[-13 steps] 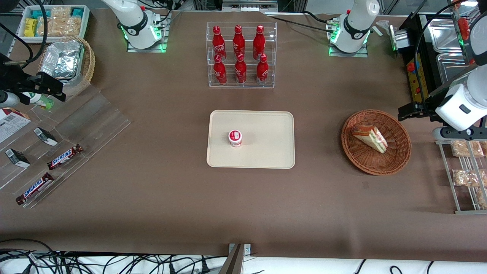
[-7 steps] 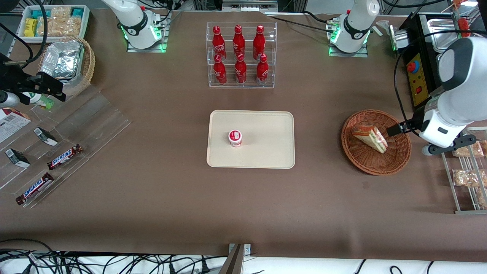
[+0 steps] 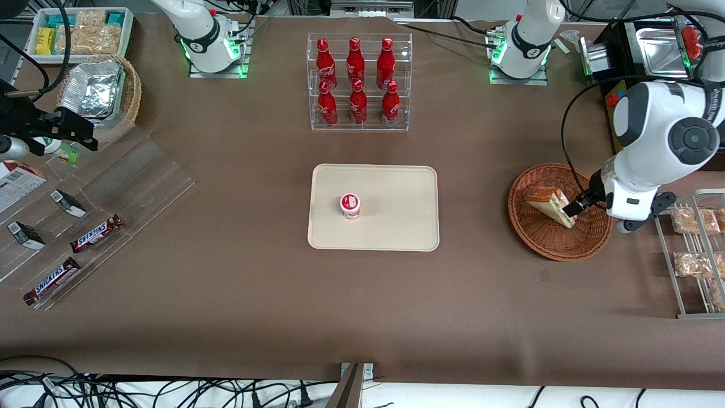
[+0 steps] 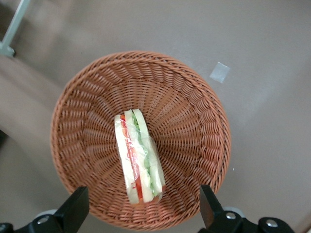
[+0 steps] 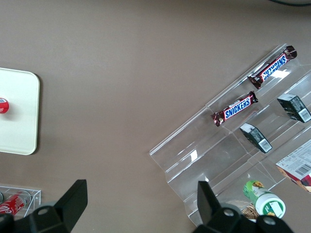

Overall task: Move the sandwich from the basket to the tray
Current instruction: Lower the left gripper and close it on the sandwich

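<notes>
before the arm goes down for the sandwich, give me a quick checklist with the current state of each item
1. Sandwich lies in the basket, nothing on top of it: ok.
2. End effector open, fingers spread wider than the wedge: ok.
3. End effector over the basket, sandwich between the finger lines in the left wrist view: ok.
4. End effector low enough to close on the sandwich: not ok, it is above the wedge, no contact yet.
5. Tray has free room for the sandwich: ok; a small red-lidded cup stands on it, with bare surface all around.
</notes>
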